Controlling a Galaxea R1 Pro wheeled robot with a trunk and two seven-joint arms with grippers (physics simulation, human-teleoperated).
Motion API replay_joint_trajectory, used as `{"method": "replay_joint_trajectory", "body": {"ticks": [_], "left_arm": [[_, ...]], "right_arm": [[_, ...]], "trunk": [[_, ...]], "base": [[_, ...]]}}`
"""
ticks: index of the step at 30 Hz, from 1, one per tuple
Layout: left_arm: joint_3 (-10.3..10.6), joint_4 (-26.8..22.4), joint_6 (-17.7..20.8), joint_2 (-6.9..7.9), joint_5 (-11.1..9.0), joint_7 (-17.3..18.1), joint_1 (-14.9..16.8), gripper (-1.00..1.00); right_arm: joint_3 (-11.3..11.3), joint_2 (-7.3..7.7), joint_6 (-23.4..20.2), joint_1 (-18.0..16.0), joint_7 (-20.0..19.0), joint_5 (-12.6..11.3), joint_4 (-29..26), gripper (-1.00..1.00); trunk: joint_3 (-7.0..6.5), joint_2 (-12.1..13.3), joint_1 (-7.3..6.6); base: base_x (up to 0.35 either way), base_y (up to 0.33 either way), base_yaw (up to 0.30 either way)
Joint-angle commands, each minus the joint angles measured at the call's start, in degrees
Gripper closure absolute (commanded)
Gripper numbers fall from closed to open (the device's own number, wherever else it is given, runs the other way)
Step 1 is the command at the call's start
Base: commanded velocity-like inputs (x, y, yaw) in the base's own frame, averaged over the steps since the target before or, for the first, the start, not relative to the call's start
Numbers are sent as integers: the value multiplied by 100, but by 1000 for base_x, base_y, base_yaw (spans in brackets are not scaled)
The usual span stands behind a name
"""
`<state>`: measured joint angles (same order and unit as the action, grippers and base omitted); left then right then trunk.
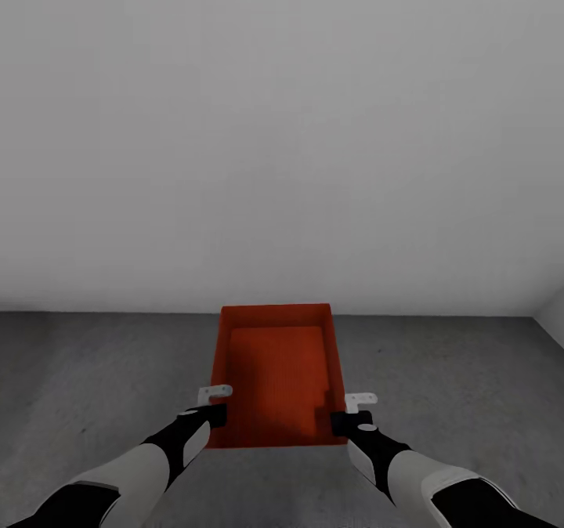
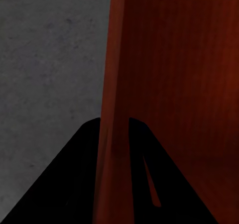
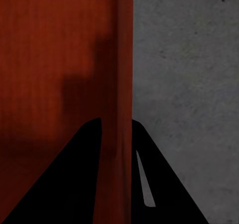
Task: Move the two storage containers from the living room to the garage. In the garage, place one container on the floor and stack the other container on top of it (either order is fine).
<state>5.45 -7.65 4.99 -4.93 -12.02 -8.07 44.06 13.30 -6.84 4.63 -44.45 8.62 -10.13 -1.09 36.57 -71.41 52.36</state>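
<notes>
One red-orange storage container [image 1: 276, 371] hangs level between my two arms, in front of a plain grey-white wall and above the dark grey concrete floor [image 1: 94, 379]. My left gripper [image 1: 213, 404] is shut on its left wall near the near corner. In the left wrist view that thin wall [image 2: 113, 99] runs between the black fingers [image 2: 74, 179]. My right gripper [image 1: 351, 410] is shut on the right wall. The right wrist view shows the same wall [image 3: 124, 84] pinched between its fingers [image 3: 164, 179]. The bin is empty inside.
A bare grey-white wall [image 1: 282, 136] stands close ahead, meeting the floor just behind the bin. A second wall comes in at the far right corner [image 1: 552, 316]. Concrete floor stretches to both sides of the bin.
</notes>
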Motion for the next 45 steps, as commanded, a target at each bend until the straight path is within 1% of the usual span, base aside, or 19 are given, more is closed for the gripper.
{"method": "replay_joint_trajectory", "body": {"ticks": [1, 45], "left_arm": [[-175, -35, 29, 36, 76, -291, 6, 100], [-175, -35, 29, 36, 75, -292, 7, 100]], "right_arm": [[68, 1, 28, -2, 17, -100, 286, 100], [68, 7, 29, -2, 18, -100, 285, 100]], "trunk": [[32, -45, 22], [1229, -1809, 989]], "base": [[0, 0, 0], [0, 0, 0]]}}
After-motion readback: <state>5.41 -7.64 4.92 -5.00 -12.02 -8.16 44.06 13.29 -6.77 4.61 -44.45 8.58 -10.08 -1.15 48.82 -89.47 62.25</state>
